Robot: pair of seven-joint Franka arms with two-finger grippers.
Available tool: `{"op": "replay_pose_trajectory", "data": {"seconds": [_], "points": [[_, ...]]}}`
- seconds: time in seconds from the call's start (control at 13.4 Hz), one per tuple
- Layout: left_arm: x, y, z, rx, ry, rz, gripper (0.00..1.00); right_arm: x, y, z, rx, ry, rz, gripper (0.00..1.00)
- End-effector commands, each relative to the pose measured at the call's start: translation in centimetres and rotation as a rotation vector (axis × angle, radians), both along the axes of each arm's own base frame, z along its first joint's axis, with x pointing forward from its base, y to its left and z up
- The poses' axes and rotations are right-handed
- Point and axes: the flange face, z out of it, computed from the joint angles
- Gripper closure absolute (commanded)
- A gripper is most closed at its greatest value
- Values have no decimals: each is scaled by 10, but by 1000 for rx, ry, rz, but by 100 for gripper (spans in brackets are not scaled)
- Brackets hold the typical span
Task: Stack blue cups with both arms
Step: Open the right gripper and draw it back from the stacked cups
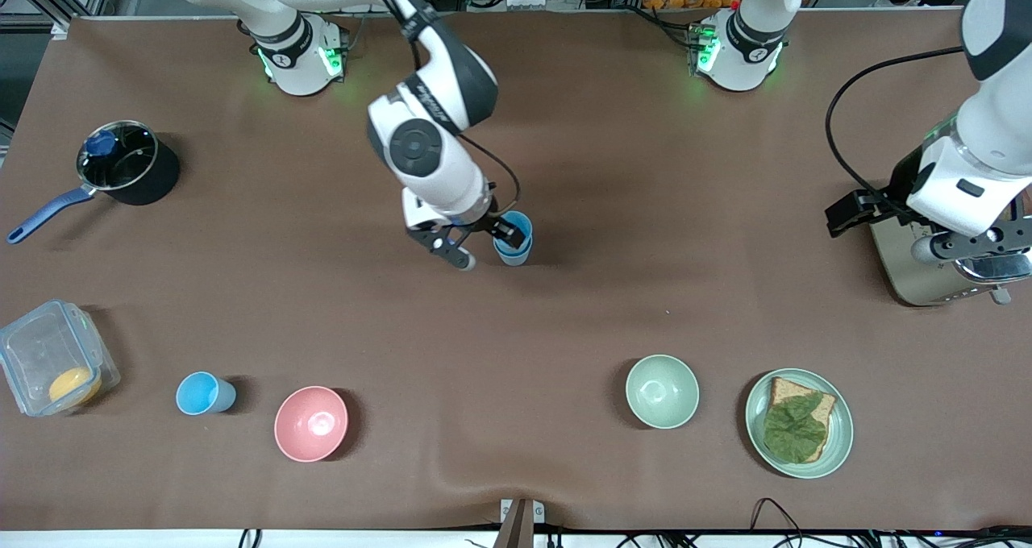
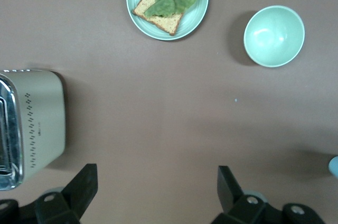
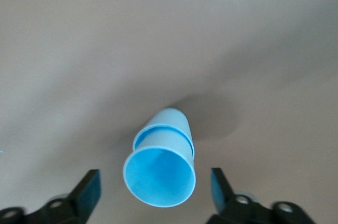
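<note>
Two sky-blue cups (image 1: 514,246) stand nested one inside the other near the middle of the table. In the right wrist view the stack (image 3: 158,179) is upright, the inner cup's rim on top. My right gripper (image 1: 487,246) is just over the stack, open, with one finger on each side (image 3: 154,189) and not touching it. A third blue cup (image 1: 205,393) stands alone toward the right arm's end, beside the pink bowl. My left gripper (image 1: 967,248) waits open and empty (image 2: 156,187) high over the toaster at the left arm's end.
A black pot (image 1: 121,165) with a blue handle and a clear container (image 1: 52,367) sit at the right arm's end. The pink bowl (image 1: 310,423), a pale green bowl (image 1: 663,391), a plate (image 1: 838,443) with bread and lettuce, and the toaster (image 1: 911,278) are also here.
</note>
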Motion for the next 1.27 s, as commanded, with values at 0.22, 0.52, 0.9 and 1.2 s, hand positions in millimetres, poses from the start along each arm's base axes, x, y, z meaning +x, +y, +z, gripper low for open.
{"op": "replay_pose_trajectory", "data": {"seconds": [0.22,0.52,0.9,1.2], "points": [[-31,25,24,28,25,-80,0,54,-161,55,17,22,270,0],[-28,54,27,-11,30,-77,0,66,-248,63,-88,39,454,0],[-30,57,31,-10,24,-70,0,49,-377,89,-101,-1,658,0],[-28,56,28,-13,28,-67,0,15,-417,135,-96,-34,710,0]]}}
